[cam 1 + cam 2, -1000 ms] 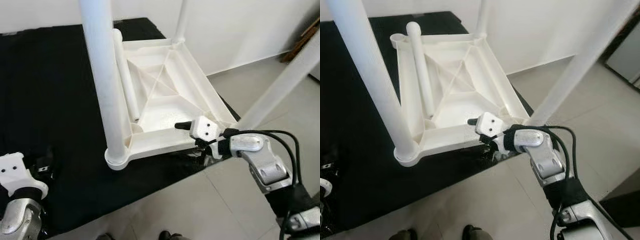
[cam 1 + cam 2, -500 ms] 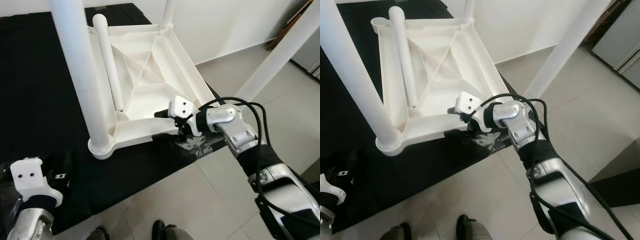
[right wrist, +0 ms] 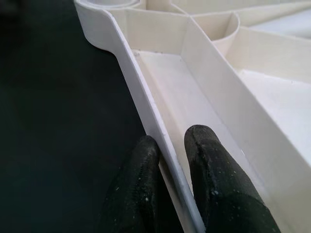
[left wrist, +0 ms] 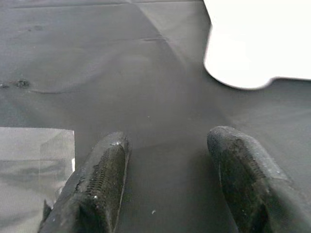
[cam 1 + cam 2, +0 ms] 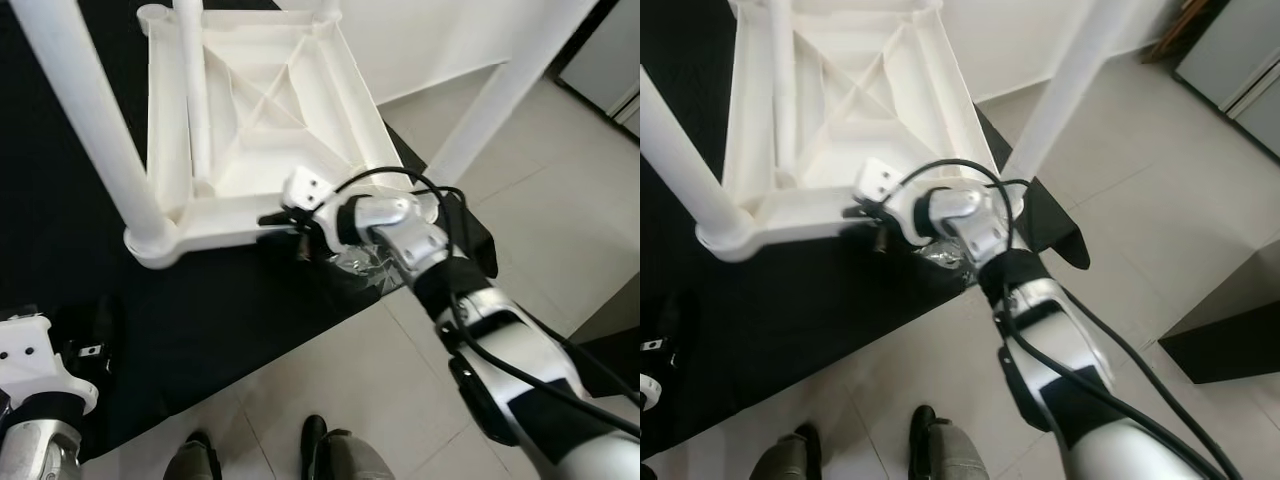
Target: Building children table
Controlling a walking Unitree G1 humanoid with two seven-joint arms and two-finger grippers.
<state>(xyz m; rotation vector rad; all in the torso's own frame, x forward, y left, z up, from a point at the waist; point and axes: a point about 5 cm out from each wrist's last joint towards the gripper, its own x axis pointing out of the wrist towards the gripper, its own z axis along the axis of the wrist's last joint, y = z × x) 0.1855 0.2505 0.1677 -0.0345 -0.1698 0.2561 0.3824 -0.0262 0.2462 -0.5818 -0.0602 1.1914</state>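
A white tabletop (image 5: 265,120) is seen upside down on a black mat (image 5: 60,180), in the upper centre of the left eye view, its ribbed underside facing up. Legs (image 5: 85,120) are fitted at its near corners and rise out of the top of the frame; a loose leg (image 5: 193,100) is laid inside the frame along its left rim. The near rim of the tabletop is pinched by the right gripper (image 3: 167,160) at mid-frame: in the right wrist view one finger (image 3: 138,170) is pressed on the outer face of the thin wall and the other on the inner face. A crumpled clear bag (image 5: 375,270) is seen just below that gripper, at the mat's edge. The left gripper (image 4: 165,160) is held low at the lower left over bare mat, its fingers spread apart with nothing between them. Shoes (image 5: 320,440) are visible on the tiled floor (image 5: 330,380) at the bottom edge.
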